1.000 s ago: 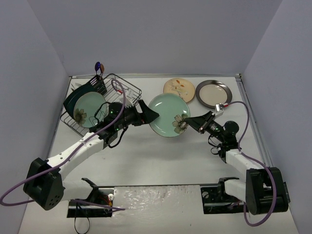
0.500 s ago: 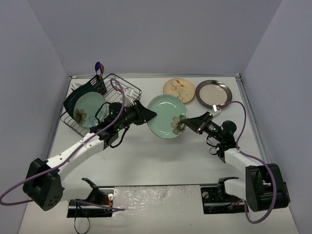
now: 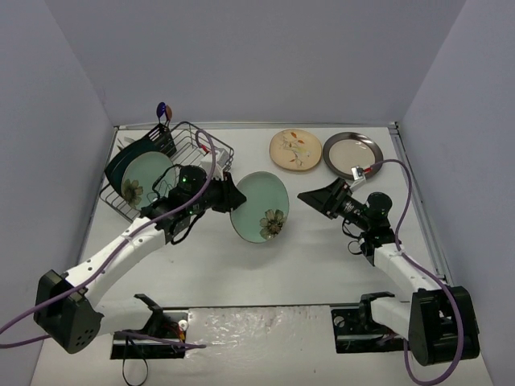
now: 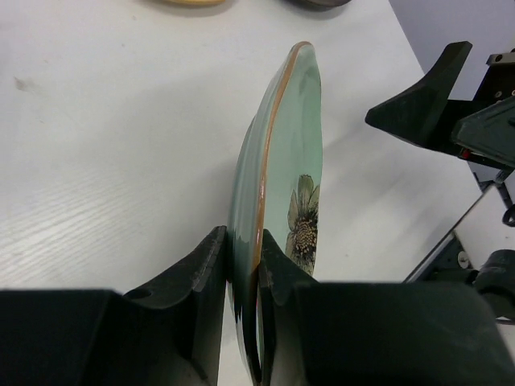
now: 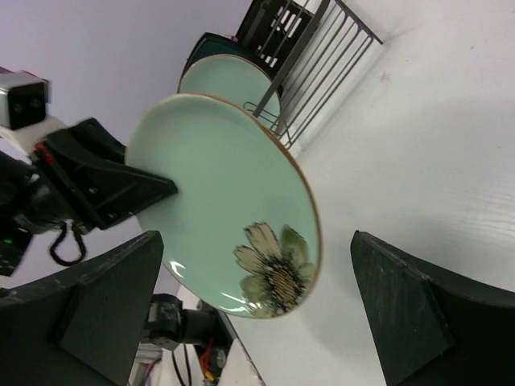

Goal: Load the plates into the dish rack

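Your left gripper (image 3: 233,195) is clamped on the rim of the flowered mint-green plate (image 3: 259,207), one finger on each face with the edge pinched between them, as the left wrist view shows plainly. The plate stands nearly on edge above the desk (image 3: 265,265), just to the right of the dish rack (image 3: 211,153), with its flower low and facing your right arm. That rim grip looks chosen on purpose: a plate carried upright by its edge can go straight down between the wavy wire dividers, and the fingers stay clear of the faces that have to pass the wires. Your right gripper (image 3: 316,195) stands wide open and holds nothing; it points at the plate from the right but is apart from it, so the whole weight hangs on the left pinch. In the rack, dark teal plates (image 3: 117,165) and another mint-green plate (image 3: 145,183) already lean upright at the left end, leaving free slots toward the right. The cream floral plate (image 3: 294,149) and the beige dark-rimmed plate (image 3: 352,154) lie flat on the desk at the back, side by side, not yet loaded.
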Motion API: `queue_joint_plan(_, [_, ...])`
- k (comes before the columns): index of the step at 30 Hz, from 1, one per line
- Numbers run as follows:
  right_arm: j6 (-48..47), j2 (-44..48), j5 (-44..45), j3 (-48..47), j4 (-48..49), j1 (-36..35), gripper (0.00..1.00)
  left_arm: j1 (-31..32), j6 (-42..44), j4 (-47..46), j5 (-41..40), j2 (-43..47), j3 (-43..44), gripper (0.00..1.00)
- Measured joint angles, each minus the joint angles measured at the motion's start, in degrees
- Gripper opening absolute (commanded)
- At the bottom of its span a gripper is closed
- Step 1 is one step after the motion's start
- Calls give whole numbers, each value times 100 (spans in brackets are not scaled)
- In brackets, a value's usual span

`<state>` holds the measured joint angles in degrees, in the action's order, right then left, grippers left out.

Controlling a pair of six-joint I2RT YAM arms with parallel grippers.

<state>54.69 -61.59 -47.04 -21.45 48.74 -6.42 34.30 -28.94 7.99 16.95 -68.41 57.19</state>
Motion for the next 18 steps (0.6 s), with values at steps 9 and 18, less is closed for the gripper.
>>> queue_joint_plan(9, [-801, 171, 87, -170, -1123, 4, 100, -576, 2956, 2103, -1026, 465, 2473, 0])
queue_joint_plan(18, [-974, 161, 118, -170, -1246, 4, 100, -1991, 5148, 2783, -1699, 348, 2819, 0])
